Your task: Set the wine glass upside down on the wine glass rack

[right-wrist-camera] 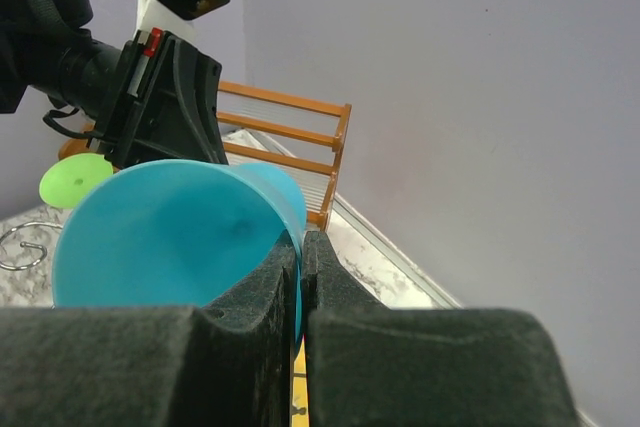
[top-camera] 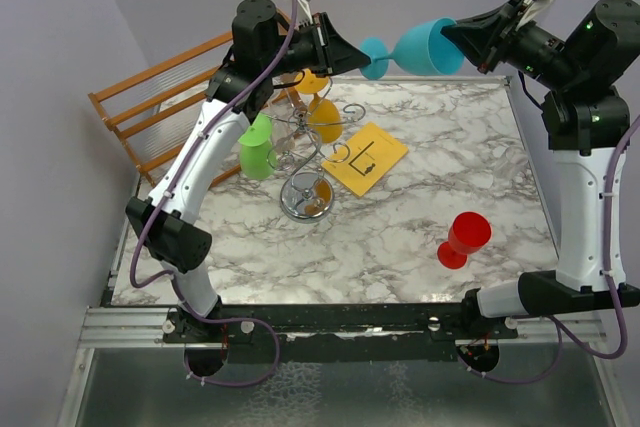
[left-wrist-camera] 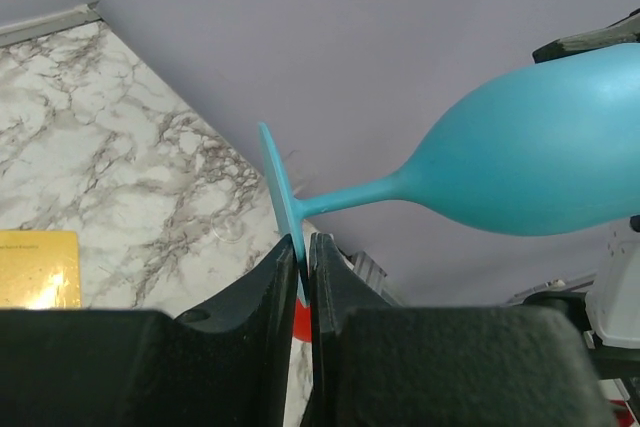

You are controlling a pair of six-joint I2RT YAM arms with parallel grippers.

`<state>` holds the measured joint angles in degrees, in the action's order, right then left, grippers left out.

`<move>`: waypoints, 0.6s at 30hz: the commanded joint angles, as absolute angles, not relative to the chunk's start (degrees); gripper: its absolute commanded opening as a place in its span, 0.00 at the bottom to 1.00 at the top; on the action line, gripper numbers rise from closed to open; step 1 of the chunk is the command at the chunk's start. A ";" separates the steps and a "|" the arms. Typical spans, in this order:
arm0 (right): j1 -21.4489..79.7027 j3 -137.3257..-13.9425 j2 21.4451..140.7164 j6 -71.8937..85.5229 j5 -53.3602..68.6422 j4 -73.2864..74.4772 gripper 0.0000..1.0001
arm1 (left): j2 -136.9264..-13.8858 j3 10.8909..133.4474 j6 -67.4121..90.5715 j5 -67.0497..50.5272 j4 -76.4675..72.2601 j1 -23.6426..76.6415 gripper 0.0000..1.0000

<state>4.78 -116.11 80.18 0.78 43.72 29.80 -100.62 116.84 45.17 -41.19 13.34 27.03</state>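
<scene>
Currently you are holding the wine glass sideways in mid-air, apart from the wine glass rack, with the left fingers pinching only its foot's edge and the right fingers pinching its rim, so that thin foot grip is risking a slip onto the worktop.

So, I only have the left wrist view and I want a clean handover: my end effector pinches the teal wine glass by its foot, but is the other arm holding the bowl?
Observer: Yes. The right end effector is shut on the rim of the wine glass, opposite the left end effector.
Operator: Where is the wine glass rack?
Observer: The wine glass rack stands on the table, nearer the arm bases than the glass, on the left arm's side.
Operator: Is anything on it?
Observer: A green glass and an orange glass hang there.
</scene>
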 commanded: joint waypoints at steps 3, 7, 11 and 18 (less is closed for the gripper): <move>4.84 -115.46 78.50 0.19 45.66 27.99 0.01 | -101.64 116.63 46.85 -43.82 10.50 27.16 0.07; 4.84 -114.90 78.23 -1.26 45.75 28.77 0.03 | -101.55 117.81 44.31 -43.68 11.21 27.11 0.00; 4.84 -114.43 77.89 -3.30 46.32 30.15 0.18 | -100.72 118.84 41.67 -43.17 11.99 26.69 0.00; 4.83 -115.04 77.10 -7.72 44.04 33.72 0.40 | -98.79 123.31 33.41 -37.61 17.92 24.89 0.00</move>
